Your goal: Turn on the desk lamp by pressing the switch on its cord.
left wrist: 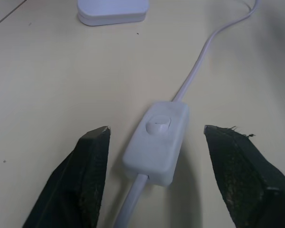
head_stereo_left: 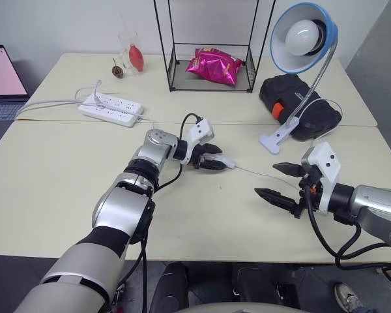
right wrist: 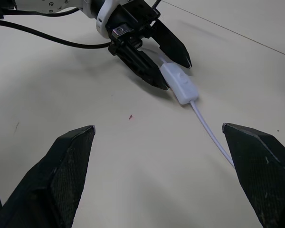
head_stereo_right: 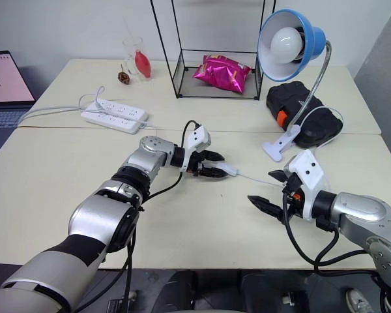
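Observation:
The desk lamp stands at the back right with its blue shade facing me, its bulb showing no glow and its white clip base resting on the table. Its thin white cord runs left across the table to the switch, a small white oblong lying flat. My left gripper is low over the table, open, with one finger on each side of the switch and a gap on both sides. Off to the right, my right gripper hovers wide open and holds nothing.
A white power strip lies at the back left with its thicker cable. A black and orange case sits behind the lamp's clip. A wire rack holding a pink bag stands at the back, a laptop at far left.

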Robot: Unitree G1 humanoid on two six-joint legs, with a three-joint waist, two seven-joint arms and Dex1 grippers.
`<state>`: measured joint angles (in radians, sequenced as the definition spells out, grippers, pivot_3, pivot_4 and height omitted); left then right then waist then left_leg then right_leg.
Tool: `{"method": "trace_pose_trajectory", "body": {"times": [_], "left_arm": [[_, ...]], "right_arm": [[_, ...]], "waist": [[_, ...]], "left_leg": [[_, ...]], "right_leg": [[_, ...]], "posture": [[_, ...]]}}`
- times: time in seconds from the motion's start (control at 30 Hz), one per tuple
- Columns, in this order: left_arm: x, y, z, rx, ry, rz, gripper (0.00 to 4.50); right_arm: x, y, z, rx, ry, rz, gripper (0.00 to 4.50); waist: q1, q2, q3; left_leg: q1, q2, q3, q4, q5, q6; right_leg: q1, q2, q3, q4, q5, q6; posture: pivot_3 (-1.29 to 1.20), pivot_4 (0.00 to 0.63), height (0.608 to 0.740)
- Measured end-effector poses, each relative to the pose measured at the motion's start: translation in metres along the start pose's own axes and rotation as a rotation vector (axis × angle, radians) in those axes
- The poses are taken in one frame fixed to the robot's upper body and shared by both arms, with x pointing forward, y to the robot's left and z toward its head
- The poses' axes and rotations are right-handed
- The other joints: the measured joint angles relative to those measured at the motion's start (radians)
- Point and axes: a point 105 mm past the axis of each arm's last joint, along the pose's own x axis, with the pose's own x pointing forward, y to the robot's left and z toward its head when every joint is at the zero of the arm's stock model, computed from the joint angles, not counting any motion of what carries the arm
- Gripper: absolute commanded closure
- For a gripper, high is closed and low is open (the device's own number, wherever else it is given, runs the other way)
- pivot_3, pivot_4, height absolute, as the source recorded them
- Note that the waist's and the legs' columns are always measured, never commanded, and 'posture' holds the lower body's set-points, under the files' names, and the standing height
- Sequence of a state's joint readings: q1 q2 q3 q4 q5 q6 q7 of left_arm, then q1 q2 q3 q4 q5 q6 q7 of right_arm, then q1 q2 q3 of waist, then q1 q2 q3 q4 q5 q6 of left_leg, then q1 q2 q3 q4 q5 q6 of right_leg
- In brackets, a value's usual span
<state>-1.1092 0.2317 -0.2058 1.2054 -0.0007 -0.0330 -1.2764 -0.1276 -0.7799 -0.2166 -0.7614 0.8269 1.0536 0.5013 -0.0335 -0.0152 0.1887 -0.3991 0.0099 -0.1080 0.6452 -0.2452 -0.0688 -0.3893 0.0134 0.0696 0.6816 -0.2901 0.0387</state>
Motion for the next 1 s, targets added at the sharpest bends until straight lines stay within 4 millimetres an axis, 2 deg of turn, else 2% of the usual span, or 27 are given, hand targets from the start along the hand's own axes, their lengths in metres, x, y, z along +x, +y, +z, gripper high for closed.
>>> {"method": "trace_pose_trajectory", "body": {"times": [0.1, 0.2, 0.23, 0.7, 0.83, 1.0], "left_arm": [[-0.001, 0.000, -0.002, 0.025, 0.018, -0.005, 2.60], [-0.002, -0.001, -0.004, 0.047, 0.036, -0.011, 3.37], [-0.002, -0.001, -0.004, 0.049, 0.036, -0.011, 3.44], [-0.002, -0.008, -0.006, 0.110, -0.004, -0.041, 3.44], [-0.009, -0.007, 0.009, 0.171, -0.084, -0.003, 3.44], [-0.024, -0.014, 0.026, 0.241, -0.197, 0.088, 3.44]], "right_arm": [[0.000, 0.001, 0.000, 0.001, 0.000, 0.005, 0.00], [0.000, 0.001, 0.001, -0.001, -0.001, 0.007, 0.00], [0.000, 0.001, 0.001, -0.002, 0.000, 0.007, 0.00], [0.002, -0.002, 0.005, 0.029, -0.041, 0.001, 0.00], [0.001, -0.003, 0.009, 0.109, -0.126, -0.032, 0.00], [0.007, 0.011, -0.002, 0.275, -0.194, -0.020, 0.00]], "waist": [[0.000, 0.000, 0.000], [0.000, 0.000, 0.000], [0.000, 0.000, 0.000], [0.001, 0.000, 0.000], [0.000, 0.000, 0.000], [-0.002, 0.000, 0.000]], "left_leg": [[0.000, 0.000, 0.000, 0.000, 0.000, 0.000], [0.000, 0.000, 0.000, 0.000, 0.000, 0.000], [0.000, 0.000, 0.000, 0.000, 0.000, 0.000], [0.000, 0.000, 0.000, 0.000, 0.000, 0.000], [0.000, 0.001, 0.000, 0.000, 0.000, 0.000], [0.001, 0.002, 0.000, 0.000, 0.000, 0.000]], "right_leg": [[0.000, 0.000, 0.000, 0.000, 0.000, 0.000], [0.000, 0.000, 0.000, 0.000, 0.000, 0.000], [0.000, 0.000, 0.000, 0.000, 0.000, 0.000], [0.000, 0.000, 0.000, 0.000, 0.000, 0.000], [0.000, 0.000, 0.000, 0.000, 0.002, -0.004], [0.000, 0.000, 0.000, 0.001, 0.003, -0.005]], "posture": [[0.00, 0.150, 0.740], [0.00, 0.150, 0.740], [0.00, 0.150, 0.740], [0.00, 0.150, 0.740], [0.00, 0.150, 0.740], [0.00, 0.150, 0.740]]}}
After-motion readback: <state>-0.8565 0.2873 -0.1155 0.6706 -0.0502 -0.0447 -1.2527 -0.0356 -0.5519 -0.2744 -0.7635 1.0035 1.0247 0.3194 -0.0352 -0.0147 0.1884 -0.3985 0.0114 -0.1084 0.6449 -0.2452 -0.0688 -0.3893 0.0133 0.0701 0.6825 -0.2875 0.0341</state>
